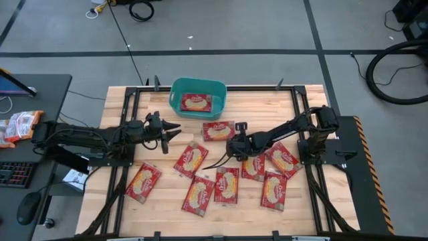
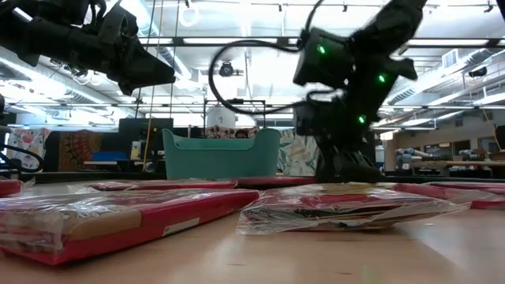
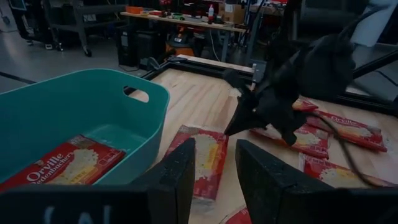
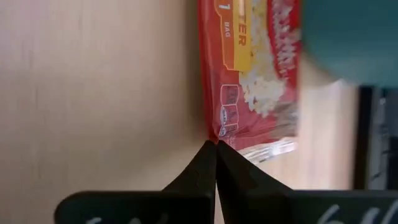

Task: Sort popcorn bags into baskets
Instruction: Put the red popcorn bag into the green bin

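A teal basket (image 1: 198, 97) stands at the table's far middle with one red popcorn bag (image 1: 196, 102) flat on its floor. Several more red bags lie flat on the wood, most in the near half (image 1: 198, 194). One bag (image 1: 219, 130) lies just in front of the basket. My right gripper (image 1: 231, 142) is shut at that bag's near right corner. My left gripper (image 1: 175, 128) hovers open above the table left of that bag, pointing toward it, with nothing between its fingers (image 3: 186, 177). My right gripper's two fingertips (image 4: 208, 163) meet on the corner of the bag's clear sealed edge (image 4: 219, 138), only at their free ends. They slant down from the table's right side. The bag lies flat on the table.
Black frame rails (image 1: 134, 107) run along the table's edges and under both arms. A dark desk at the left holds orange-white packets (image 1: 19, 125), a keyboard and a mouse. Bare wood shows at the table's far left and far right corners.
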You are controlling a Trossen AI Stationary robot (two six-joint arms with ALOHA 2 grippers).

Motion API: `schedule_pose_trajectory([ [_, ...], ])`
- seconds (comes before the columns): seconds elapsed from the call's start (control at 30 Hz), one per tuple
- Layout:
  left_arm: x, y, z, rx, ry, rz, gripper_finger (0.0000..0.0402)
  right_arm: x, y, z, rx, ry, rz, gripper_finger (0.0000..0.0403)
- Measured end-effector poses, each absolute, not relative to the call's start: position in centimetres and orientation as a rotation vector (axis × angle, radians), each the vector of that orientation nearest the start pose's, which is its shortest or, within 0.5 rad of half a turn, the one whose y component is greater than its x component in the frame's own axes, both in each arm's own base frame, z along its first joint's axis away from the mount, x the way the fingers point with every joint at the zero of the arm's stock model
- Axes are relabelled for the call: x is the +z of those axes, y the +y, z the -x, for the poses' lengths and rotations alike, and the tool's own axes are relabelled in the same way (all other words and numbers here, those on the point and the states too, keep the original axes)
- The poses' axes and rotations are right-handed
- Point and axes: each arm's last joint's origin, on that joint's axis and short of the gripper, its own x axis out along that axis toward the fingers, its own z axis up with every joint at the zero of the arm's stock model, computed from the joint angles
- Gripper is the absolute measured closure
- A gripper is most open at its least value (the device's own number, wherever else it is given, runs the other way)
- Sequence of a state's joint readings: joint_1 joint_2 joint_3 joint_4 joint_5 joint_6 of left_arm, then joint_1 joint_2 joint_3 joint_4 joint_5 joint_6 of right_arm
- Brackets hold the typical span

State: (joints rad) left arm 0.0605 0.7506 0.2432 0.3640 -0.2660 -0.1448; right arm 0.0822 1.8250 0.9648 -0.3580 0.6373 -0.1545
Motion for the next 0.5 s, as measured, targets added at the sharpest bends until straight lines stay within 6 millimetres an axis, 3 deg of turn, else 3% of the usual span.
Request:
schedule_pose_trajectory([
  [0.2,20.1,1.6,-16.5,0.263,0.145,0.107,0.0280,16.7,1.2,-34.4,-0.386,1.199,0.603,0.0398],
  [0.33,19.5,1.2,-16.8,0.213,0.204,0.049,0.0275,19.8,0.6,-35.7,-0.351,1.208,0.510,0.0400],
  [0.5,18.6,1.1,-17.8,0.283,0.260,0.000,0.0222,23.6,-0.3,-36.7,-0.321,1.199,0.390,0.0400],
])
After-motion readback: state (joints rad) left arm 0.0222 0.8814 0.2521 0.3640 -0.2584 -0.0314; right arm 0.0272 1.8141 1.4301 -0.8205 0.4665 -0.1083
